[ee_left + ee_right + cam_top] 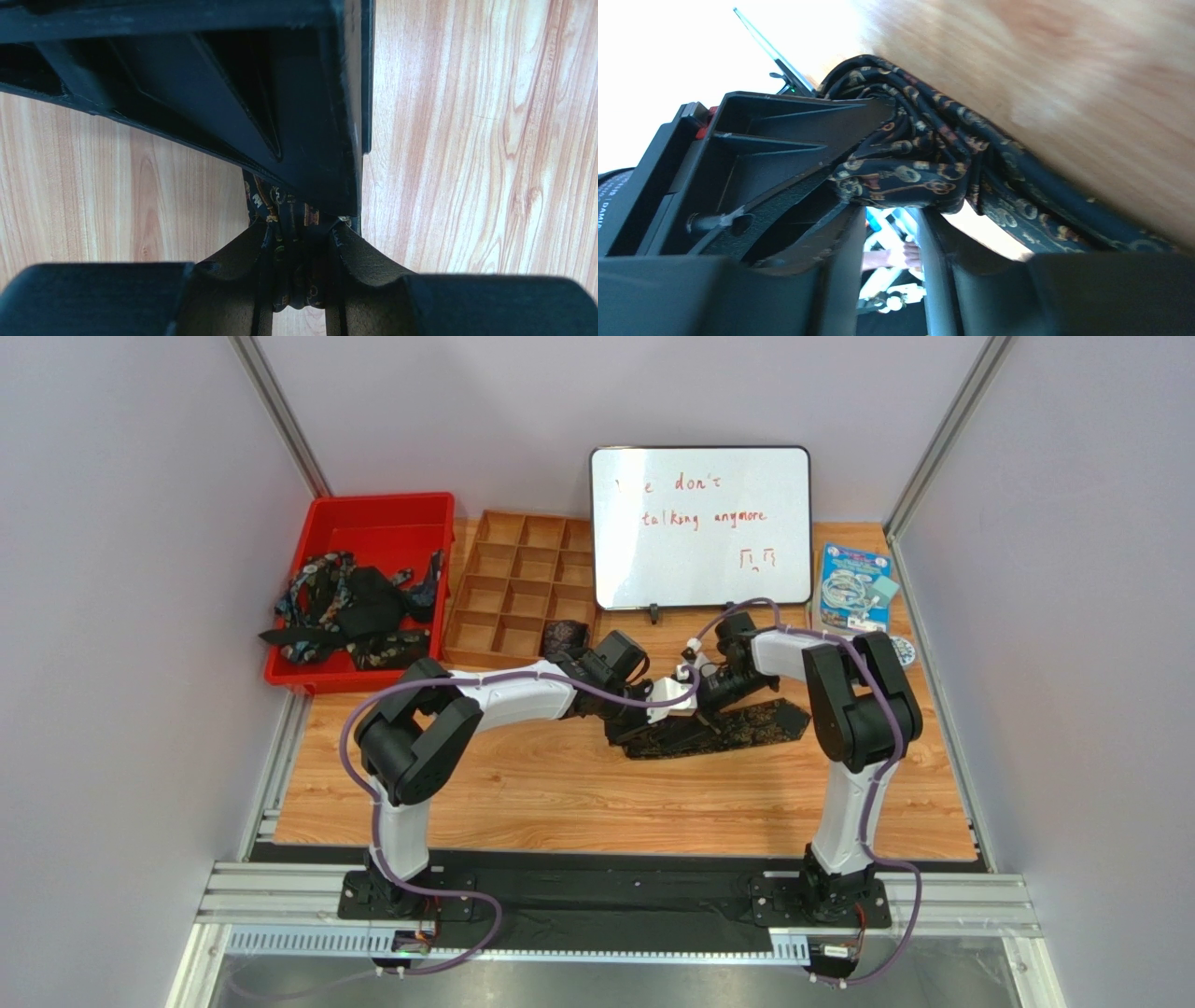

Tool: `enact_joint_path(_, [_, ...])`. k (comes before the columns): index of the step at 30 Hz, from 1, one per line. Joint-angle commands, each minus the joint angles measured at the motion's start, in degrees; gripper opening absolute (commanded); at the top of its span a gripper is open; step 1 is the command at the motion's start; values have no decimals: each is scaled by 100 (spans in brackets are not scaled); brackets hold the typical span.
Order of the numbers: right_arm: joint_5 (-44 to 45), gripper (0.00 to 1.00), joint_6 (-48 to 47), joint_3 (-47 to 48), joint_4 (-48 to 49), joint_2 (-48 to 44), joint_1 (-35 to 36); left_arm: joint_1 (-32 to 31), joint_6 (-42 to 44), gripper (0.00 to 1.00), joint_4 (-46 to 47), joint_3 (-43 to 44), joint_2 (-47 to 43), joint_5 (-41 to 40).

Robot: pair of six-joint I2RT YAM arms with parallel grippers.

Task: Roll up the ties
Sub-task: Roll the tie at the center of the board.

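One dark tie [723, 725] with a gold key pattern lies across the middle of the table, its near end bunched up where both grippers meet. My left gripper [657, 695] is shut on that bunch; the patterned folds of the tie [281, 204] sit pinched between its fingers [231, 273]. My right gripper [697, 683] reaches in from the right. In the right wrist view its jaws stand apart with an empty gap, and the tie bundle [913, 157] rests across the fingertips [840, 234]. The left gripper's black body [759, 154] presses against the bundle from the left.
A red bin [368, 515] at the back left holds several loose ties [344, 609]. Beside it stands a wooden compartment tray [519, 588], with a small dark coil [565, 637] at its front corner. A whiteboard [701, 525] and a blue packet [856, 585] stand at the back.
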Motion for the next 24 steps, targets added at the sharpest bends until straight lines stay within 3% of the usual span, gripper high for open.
enact_joint_path(1, [245,43,372,-160,992,-29,5,-20,-43,14,-280,-201,169,-416])
enact_joint_path(9, [-16,39,152,-222,825,-468,-127,-64,-52,14,-298,-246,116,-477])
enact_joint_path(15, [-184,32,704,-397,1325,-1119,-153,-64,-148,14,-262,-263,116,-478])
enact_joint_path(24, [-35,43,759,-608,1958,-724,-57,-72,-157,14,-280,-263,134,-486])
